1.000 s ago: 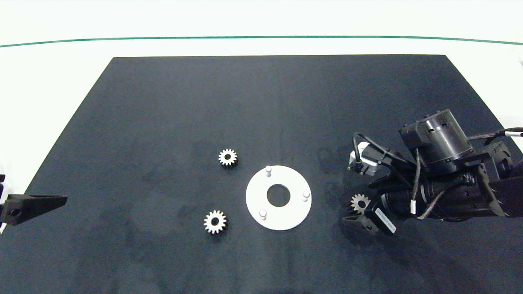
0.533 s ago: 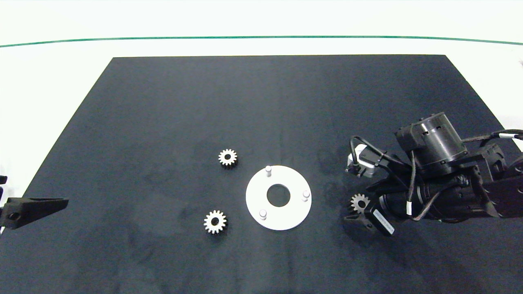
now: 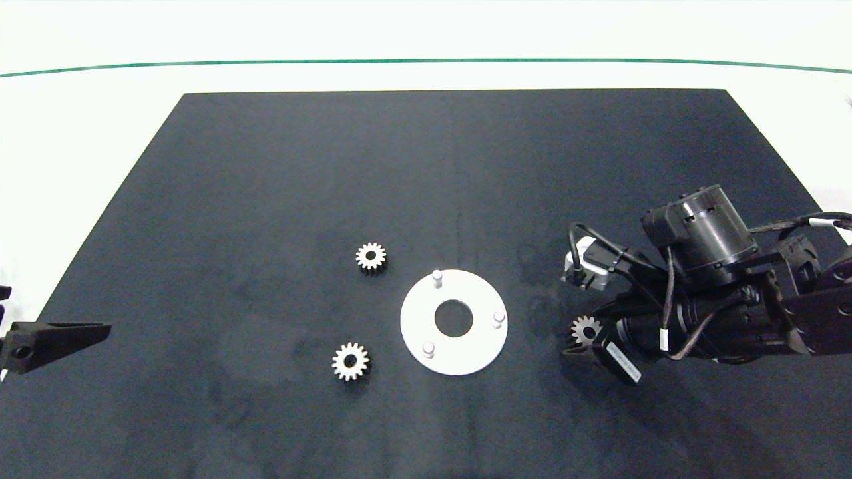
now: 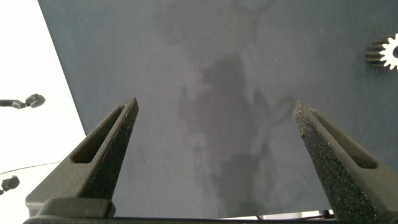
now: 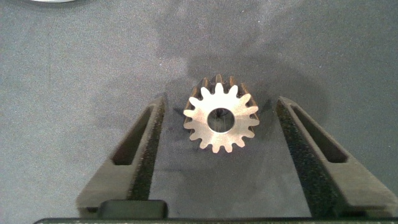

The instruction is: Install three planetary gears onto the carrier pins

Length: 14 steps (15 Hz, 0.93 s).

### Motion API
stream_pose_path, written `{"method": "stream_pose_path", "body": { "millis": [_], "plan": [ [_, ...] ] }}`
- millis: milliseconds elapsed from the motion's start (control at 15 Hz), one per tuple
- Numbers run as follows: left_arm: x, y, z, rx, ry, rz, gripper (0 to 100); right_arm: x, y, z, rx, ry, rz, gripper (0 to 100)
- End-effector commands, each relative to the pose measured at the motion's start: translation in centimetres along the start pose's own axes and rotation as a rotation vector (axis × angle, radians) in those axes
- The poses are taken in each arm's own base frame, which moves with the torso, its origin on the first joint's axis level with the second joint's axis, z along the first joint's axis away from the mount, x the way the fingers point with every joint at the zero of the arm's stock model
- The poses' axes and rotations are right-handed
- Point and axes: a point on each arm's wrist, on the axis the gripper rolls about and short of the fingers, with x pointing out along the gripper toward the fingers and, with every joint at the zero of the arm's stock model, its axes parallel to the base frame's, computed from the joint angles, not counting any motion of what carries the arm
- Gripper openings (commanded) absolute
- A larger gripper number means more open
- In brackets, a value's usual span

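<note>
- Right wrist view shows the right gripper low over the dark mat, its two fingers spread apart with one planetary gear lying flat between them; a gap shows on each side, so nothing is grasped.
- Seen from the head view, this gear sits just off the white disc on its right side, with the right gripper straddling it.
- On the disc stand three carrier pins, all bare: one at the far edge, one at the right, one at the near-left.
- Two more gears lie on the mat left of the disc, one farther back and one nearer, both apart from it.
- Parked at the mat's left edge, the left gripper has its fingers wide open and empty.
</note>
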Motion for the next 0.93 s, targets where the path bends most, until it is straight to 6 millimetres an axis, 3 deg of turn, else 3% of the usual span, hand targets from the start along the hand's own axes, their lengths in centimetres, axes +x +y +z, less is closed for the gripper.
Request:
{"method": "stream_pose_path", "body": {
  "millis": [67, 933],
  "plan": [
    [-0.09, -0.01, -0.06, 0.001, 0.001, 0.000, 100, 0.01, 0.06, 0.01, -0.004, 0.001, 0.002, 64],
    [-0.45, 0.04, 0.09, -0.001, -0.015, 0.006, 100, 0.10, 0.17, -0.14, -0.014, 0.007, 0.005, 39]
  ]
}}
